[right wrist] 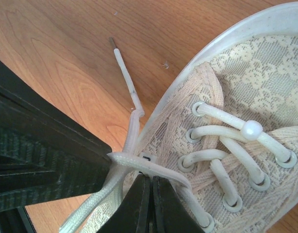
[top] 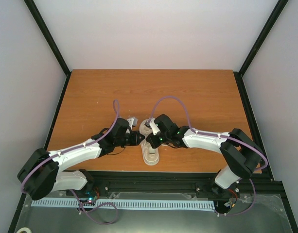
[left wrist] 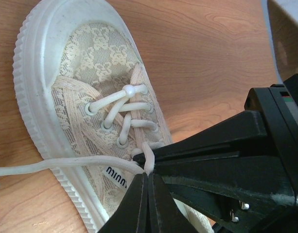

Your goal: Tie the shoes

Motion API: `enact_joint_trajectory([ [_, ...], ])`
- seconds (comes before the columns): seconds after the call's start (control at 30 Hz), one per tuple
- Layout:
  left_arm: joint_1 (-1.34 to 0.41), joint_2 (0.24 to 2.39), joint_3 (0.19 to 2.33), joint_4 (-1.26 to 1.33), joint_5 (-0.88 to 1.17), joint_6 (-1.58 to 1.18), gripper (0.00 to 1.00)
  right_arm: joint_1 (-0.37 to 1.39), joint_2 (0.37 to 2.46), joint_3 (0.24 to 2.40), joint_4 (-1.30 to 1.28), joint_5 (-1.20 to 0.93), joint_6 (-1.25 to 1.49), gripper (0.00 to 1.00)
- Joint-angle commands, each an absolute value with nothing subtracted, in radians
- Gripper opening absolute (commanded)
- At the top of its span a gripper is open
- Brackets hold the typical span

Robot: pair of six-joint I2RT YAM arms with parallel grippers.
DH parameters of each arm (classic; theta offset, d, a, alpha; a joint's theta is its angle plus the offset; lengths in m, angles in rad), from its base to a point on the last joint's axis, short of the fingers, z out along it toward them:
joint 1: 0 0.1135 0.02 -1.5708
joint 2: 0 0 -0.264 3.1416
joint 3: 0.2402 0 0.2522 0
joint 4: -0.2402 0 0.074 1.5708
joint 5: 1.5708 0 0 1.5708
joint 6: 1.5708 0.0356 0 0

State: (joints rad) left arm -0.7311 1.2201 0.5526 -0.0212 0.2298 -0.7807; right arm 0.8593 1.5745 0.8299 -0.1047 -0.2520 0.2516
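Shoe (top: 151, 154) lies toe-away between arms; both jaws shut, meeting mid-shoe from either side, each pinching lace (left wrist: 51, 163).

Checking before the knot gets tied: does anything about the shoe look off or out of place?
Nothing looks damaged. The sneaker is untied: one lace end trails loose across the table, and a small white bead sits on the lacing near the toe. Left gripper and right gripper are each shut on lace by the upper eyelets.

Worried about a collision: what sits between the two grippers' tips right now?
Only the laces over the shoe; left gripper and right gripper nearly touch, seen in both wrist views.
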Motion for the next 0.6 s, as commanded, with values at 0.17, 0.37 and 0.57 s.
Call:
enact_joint_trajectory([
  [0.17,-0.729,1.243,0.546,0.014,0.262,-0.732,0.01,0.864,1.558,0.835,-0.092,-0.187,0.291,0.03],
  [0.37,-0.729,1.239,0.533,-0.006,0.246,-0.733,0.01,0.864,1.552,0.82,-0.077,-0.18,0.309,0.03],
  [0.57,-0.728,1.187,0.535,-0.027,0.26,-0.704,0.11,0.864,1.562,0.814,-0.068,-0.187,0.313,0.03],
])
